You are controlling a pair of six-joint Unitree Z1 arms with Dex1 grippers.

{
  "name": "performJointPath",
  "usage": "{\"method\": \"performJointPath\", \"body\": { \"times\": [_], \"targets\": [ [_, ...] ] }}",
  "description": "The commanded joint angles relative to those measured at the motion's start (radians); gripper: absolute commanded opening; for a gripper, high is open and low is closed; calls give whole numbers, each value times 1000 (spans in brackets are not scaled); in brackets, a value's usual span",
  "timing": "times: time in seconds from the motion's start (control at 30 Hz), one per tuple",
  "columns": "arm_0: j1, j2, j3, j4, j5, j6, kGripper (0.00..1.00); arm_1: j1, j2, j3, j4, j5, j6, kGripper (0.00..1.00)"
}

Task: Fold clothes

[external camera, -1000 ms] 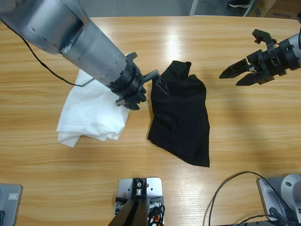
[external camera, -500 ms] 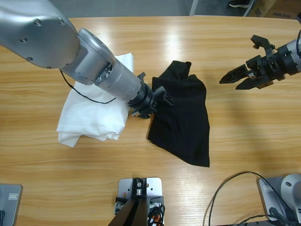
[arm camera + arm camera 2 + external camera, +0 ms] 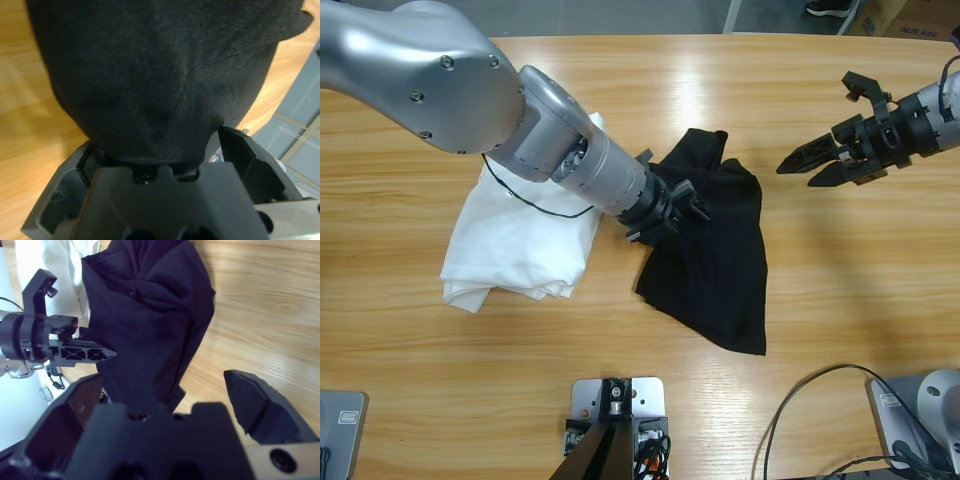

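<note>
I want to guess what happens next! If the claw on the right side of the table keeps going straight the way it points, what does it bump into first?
Probably the black shirt. The right gripper hangs open over bare table, aimed toward it, though its height is unclear.

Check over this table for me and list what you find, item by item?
Surface: wooden table, bare around the clothes.
Job's things: black garment lying crumpled near the middle; white shirt folded flat beside it, partly under the arm.
Clutter: nothing seen.
Grippers: left gripper at the black garment's edge, jaws apart with cloth between them; right gripper open, apart from the clothes.
Cables: thin black cable looping off the left arm; another cable at the near edge.
Surroundings: cardboard box beyond the table.
</note>
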Motion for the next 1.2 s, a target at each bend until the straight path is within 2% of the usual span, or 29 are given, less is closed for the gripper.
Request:
{"method": "performJointPath", "body": {
  "times": [0.03, 0.23, 0.43, 0.57, 0.63, 0.67, 0.7, 0.73, 0.8, 0.87, 0.9, 0.93, 0.97, 1.0, 1.03, 1.07, 1.1, 1.2],
  "targets": [
    [-10, 75, -18, -13, -10, -16, 830, 12, 176, 54, -31, 88, -13, 991],
    [-10, 75, -20, -12, -10, -25, 830, 12, 282, 158, -214, 123, -19, 995],
    [-10, 77, -20, -16, -13, -50, 830, 12, 370, 230, -430, 240, -30, 990],
    [-10, 83, -20, -48, -33, -65, 830, 12, 406, 238, -477, 306, -30, 983],
    [-10, 88, -22, -72, -52, -74, 830, 12, 408, 238, -487, 315, -30, 946],
    [-10, 91, -22, -79, -57, -73, 813, 12, 411, 238, -490, 316, -31, 949],
    [-10, 91, -22, -81, -57, -59, 728, 12, 413, 238, -492, 317, -32, 946],
    [-10, 91, -23, -86, -59, -42, 686, 12, 413, 238, -492, 317, -33, 945],
    [-10, 91, -21, -96, -69, -15, 645, 12, 407, 239, -492, 324, -33, 939],
    [-10, 92, -19, -98, -79, -3, 571, 18, 402, 239, -492, 335, -35, 870],
    [-10, 94, -17, -98, -82, -3, 560, 24, 398, 238, -492, 336, -35, 769],
    [-10, 94, -16, -98, -84, -5, 504, 34, 393, 238, -492, 337, -35, 609],
    [-10, 94, -15, -98, -87, -7, 387, 46, 393, 238, -492, 337, -34, 447],
    [-10, 94, -14, -98, -88, -7, 181, 57, 395, 236, -491, 335, -33, 241],
    [-10, 92, -13, -99, -88, -2, 9, 59, 401, 233, -490, 343, -33, 154],
    [-10, 92, -10, -99, -86, 7, 0, 60, 411, 232, -490, 352, -33, 136],
    [-10, 92, -5, -99, -86, 8, 0, 64, 418, 232, -489, 351, -33, 29],
    [-10, 88, 3, -99, -82, 3, 0, 70, 403, 233, -490, 315, -35, 0]
  ]
}}
